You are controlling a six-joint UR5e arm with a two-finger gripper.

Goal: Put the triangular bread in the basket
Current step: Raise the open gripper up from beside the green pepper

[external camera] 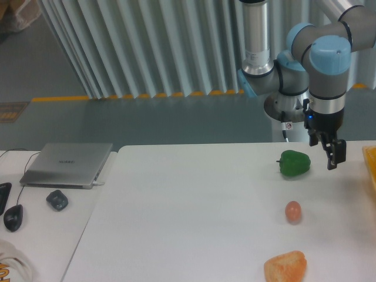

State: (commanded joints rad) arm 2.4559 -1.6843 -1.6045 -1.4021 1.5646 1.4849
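Note:
The triangular bread (286, 267), a golden-orange rough wedge, lies on the white table near the front edge. The basket (371, 167) shows only as a thin yellow-orange sliver at the right edge of the view. My gripper (329, 154) hangs above the table at the back right, between the green pepper and the basket and far behind the bread. Its fingers stand apart with nothing between them.
A green bell pepper (294, 163) sits just left of the gripper. A small reddish-brown egg (293, 211) lies between the pepper and the bread. On the left are a laptop (67, 164), a dark mouse (57, 200) and a second mouse (13, 217).

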